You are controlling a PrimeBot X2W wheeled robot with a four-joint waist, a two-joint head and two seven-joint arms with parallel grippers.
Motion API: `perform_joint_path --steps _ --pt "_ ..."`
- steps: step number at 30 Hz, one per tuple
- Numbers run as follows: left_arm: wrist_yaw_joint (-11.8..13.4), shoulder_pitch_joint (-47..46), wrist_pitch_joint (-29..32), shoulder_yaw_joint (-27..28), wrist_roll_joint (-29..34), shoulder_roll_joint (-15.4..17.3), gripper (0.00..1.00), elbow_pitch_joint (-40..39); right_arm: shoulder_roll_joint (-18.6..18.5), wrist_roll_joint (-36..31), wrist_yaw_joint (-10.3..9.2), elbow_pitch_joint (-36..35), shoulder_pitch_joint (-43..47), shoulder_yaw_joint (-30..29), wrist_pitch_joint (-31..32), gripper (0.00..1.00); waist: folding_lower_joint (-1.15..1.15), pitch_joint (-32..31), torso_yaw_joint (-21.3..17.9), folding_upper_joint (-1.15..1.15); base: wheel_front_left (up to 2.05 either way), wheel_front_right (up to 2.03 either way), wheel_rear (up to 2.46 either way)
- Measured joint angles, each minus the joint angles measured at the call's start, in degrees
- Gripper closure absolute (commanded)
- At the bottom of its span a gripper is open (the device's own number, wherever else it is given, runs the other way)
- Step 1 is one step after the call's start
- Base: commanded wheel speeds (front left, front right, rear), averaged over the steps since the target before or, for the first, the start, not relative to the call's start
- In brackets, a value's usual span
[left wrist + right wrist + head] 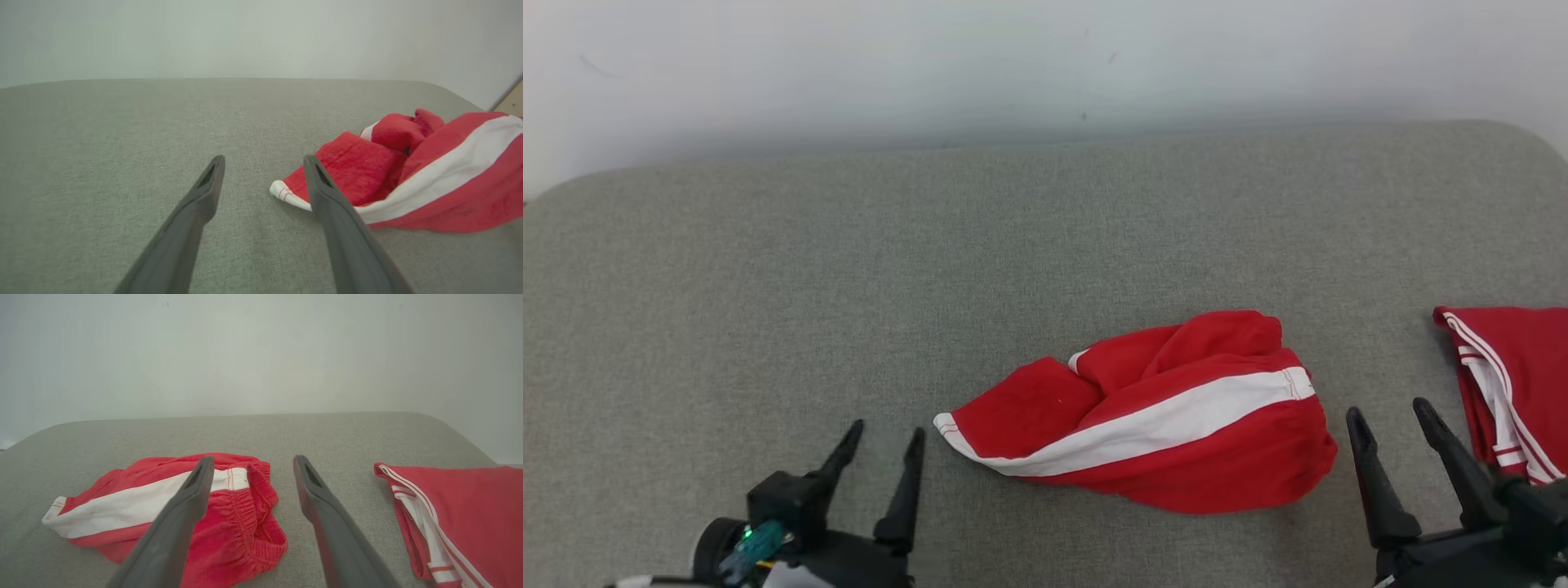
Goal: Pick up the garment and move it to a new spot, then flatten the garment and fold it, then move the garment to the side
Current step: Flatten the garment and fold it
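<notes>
left end effector (886, 434) and right end effector (1388, 411) both spread wide, holding nothing, low over the grey worktop (768, 269). the crumpled garment (1160, 416) lies between them; a second red garment (1515, 384) lies just beside the right one.

The red shorts (1168, 416) with a broad white side stripe lie crumpled in a heap on the grey fabric surface (849, 286). Their gathered elastic waistband (261, 514) faces right, and the white-trimmed leg hem (947, 425) points left.

Our left gripper (886, 430) & right gripper (1387, 408) are black w/ long tapered fingers (902, 490); teal part (756, 543) on left base.
</notes>
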Motion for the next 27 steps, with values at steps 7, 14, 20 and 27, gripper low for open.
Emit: perform_joint_path --steps 7,14,20,27 --pt "-3.3 -4.9 7.1 -3.3 -3.0 -1.8 0.0 5.6 -4.5 3.5 0.0 2.9 -3.0 1.3 1.4 0.0 0.01 2.5 0.4 0.0 0.0 0.0 0.0" --pt "-4.9 -10.3 10.3 -3.7 -4.9 -2.6 0.0 11.1 -8.9 6.9 0.0 6.2 -7.3 5.1 2.0 0.0 0.01 5.0 0.9 0.0 0.0 0.0 0.0" --pt "-5.3 -13.4 11.6 -3.8 -6.8 -3.4 0.0 14.9 -12.2 9.4 0.0 9.2 -10.9 8.9 2.0 0.0 0.01 6.4 1.3 0.0 0.0 0.0 0.0" --pt "-6.6 -15.0 11.8 -4.2 -8.9 -4.3 0.42 17.1 -14.1 11.8 0.0 11.0 -12.9 11.9 2.3 0.04 0.01 7.0 1.5 0.0 0.0 0.0 0.0"
